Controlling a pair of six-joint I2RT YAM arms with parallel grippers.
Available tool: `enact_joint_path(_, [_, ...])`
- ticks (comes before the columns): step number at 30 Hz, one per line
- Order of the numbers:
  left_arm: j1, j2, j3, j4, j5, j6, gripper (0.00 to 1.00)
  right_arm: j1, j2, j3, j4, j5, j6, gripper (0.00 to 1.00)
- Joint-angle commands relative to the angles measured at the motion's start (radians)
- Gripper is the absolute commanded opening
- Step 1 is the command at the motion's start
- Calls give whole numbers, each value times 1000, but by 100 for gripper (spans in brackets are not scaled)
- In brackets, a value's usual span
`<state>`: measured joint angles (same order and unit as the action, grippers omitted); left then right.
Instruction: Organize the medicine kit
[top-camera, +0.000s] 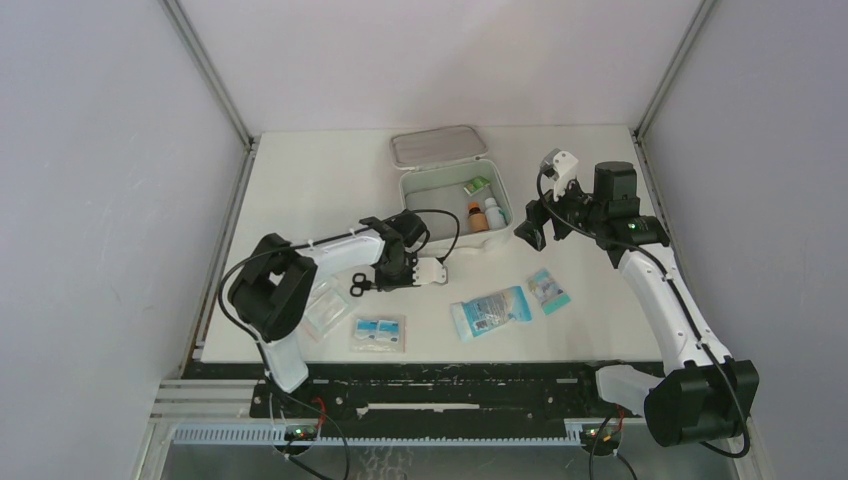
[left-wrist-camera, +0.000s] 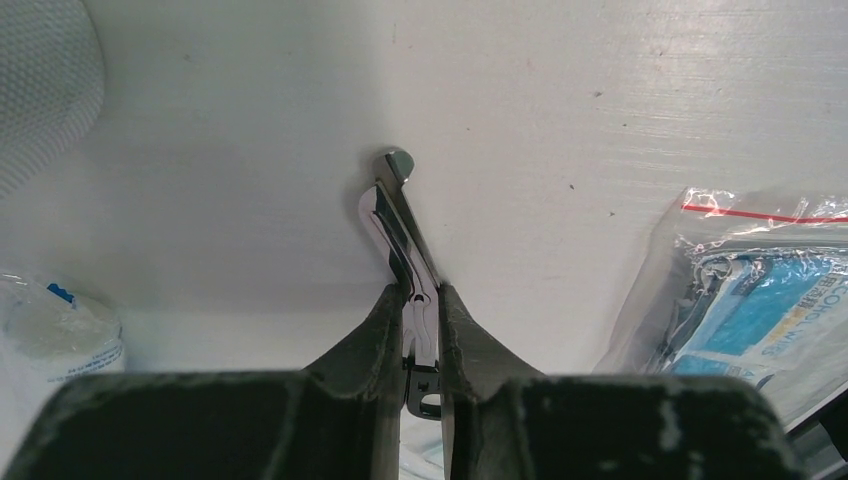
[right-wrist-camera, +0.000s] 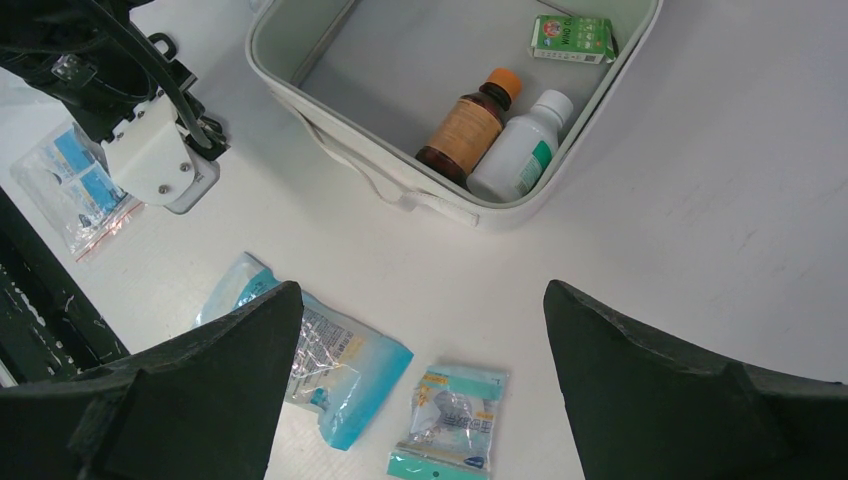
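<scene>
Medicine kit (top-camera: 435, 200): far centre of the table (top-camera: 300, 180), apart from both grippers. Its lid (top-camera: 438, 146) is folded back open behind it.
Kit contents: green box (top-camera: 477, 185) at the far right. Brown bottle with orange cap (top-camera: 476, 215) and white bottle (top-camera: 493, 212) lie side by side in the near right corner.
Clear bag (top-camera: 325, 305): flat on the table, leftmost item, beside the left arm.
Left gripper (left-wrist-camera: 420, 300): low over the table, left of the kit and nearer than it. Fingers are pinched tight on the chrome blades of the scissors (left-wrist-camera: 400, 215); the bent blade tip points toward the wrist camera's side.
Zip bag (top-camera: 378, 332): flat near the front edge, blue sachets inside.
Blue packet (top-camera: 490, 312): flat, in front of the kit.
Teal packet (top-camera: 548, 290): flat, just right of the blue packet.
Right gripper (right-wrist-camera: 420, 290): raised above the table off the kit's near right corner. Jaws are spread wide with nothing between them.
</scene>
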<state>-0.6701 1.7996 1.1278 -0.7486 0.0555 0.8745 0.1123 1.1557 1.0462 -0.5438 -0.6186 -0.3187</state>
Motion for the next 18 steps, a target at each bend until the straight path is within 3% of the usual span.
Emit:
enact_joint_path(1, [-4, -44, -16, 41, 18, -4, 5, -1, -16, 37, 12, -8, -8, 90])
enact_joint_path(18, [-21, -149, 80, -73, 30, 25, 0, -3, -26, 37, 14, -5, -8, 90])
